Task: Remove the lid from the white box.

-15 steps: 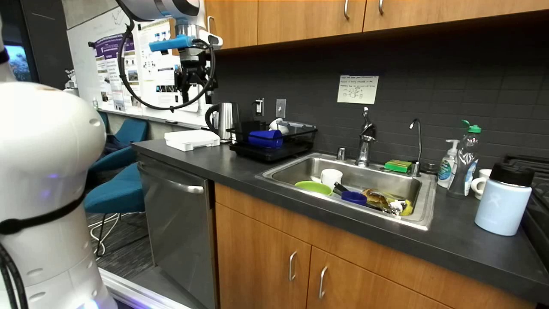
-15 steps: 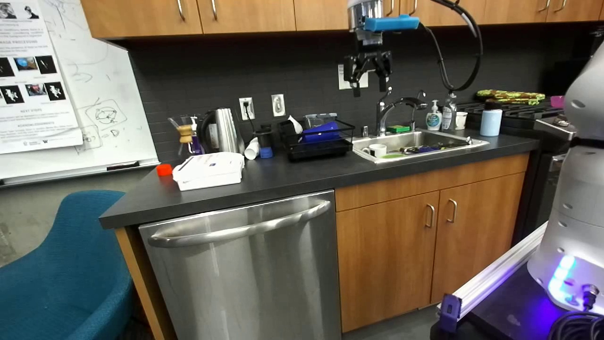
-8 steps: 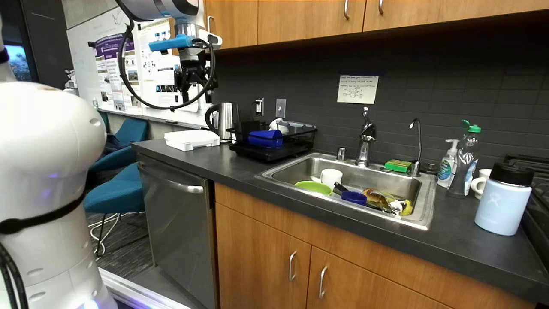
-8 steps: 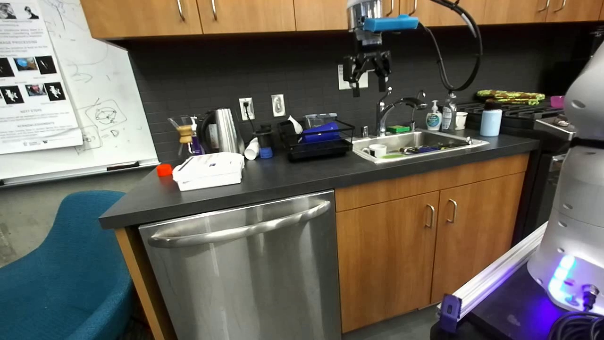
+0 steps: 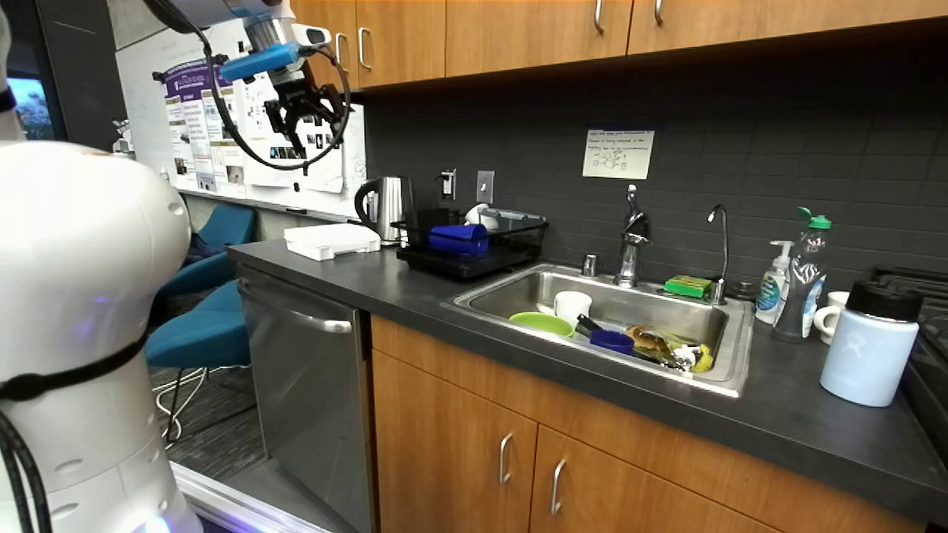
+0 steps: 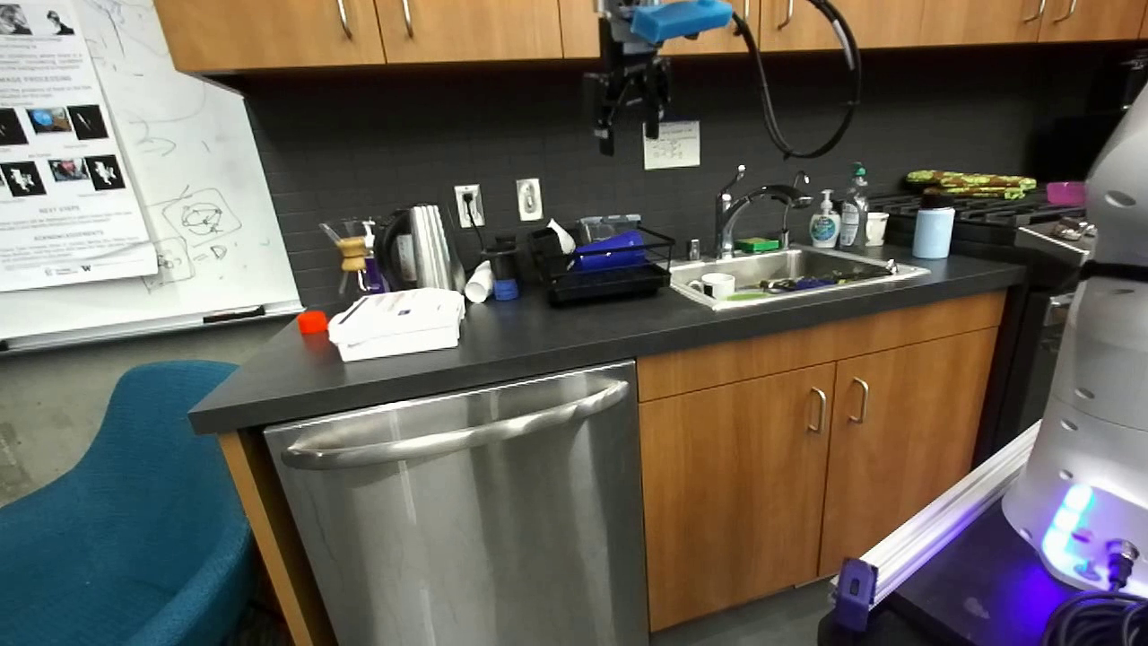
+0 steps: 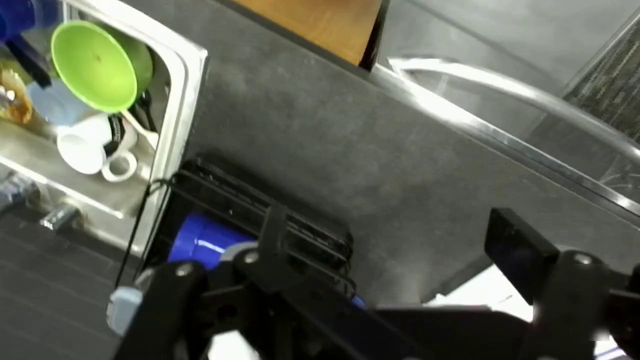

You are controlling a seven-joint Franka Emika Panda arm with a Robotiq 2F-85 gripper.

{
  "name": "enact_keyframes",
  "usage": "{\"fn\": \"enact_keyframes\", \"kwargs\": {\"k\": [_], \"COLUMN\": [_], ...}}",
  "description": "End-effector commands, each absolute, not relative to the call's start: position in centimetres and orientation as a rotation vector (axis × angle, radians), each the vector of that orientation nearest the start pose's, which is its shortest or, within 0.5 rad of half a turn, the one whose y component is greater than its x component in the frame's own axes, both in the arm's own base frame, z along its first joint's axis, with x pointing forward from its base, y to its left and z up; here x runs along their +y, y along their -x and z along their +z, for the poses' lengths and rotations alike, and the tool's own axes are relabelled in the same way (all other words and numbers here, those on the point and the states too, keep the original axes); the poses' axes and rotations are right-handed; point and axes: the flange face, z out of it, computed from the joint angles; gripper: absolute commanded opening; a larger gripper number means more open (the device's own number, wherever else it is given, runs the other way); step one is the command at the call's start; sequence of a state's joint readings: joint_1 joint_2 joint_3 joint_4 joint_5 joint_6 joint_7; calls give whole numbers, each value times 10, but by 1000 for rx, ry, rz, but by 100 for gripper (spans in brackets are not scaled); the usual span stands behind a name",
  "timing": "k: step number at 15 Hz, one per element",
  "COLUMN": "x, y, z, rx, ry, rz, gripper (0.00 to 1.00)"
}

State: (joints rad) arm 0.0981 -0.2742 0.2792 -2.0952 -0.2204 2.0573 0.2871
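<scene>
Lid [image 6: 405, 307] still to lift

The claw [image 6: 630, 138] hangs wide and empty, upper middle in an exterior view, well apart from the white box [image 6: 401, 345] left of centre. This looks like the approach; the next move calls for lowering toward the box to pinch the lid's edge.

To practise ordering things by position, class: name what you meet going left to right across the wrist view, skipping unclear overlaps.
Dark blue item at the left edge, green bowl, bright blue cup, white box (partly hidden).
</scene>
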Motion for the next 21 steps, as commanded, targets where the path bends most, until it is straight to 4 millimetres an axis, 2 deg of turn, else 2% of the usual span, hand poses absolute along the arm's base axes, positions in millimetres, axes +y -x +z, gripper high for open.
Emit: {"fn": "enact_keyframes", "kwargs": {"k": [1,3,6,9,14,16,19,21], "x": [233,257,296,334,400,422,441,447], "y": [-476,-482,-495,-507,-515,-518,-528,-539], "z": [573,576,568,555,530,520,514,517], "rx": [-460,-506,-497,-516,-646,-648,-523,-412], "ry": [3273,3263,3275,3277,3291,3309,3345,3359], "rz": [-732,-827,-845,-864,-916,-913,-825,-747], "gripper": [100,100,100,100,100,100,100,100]}}
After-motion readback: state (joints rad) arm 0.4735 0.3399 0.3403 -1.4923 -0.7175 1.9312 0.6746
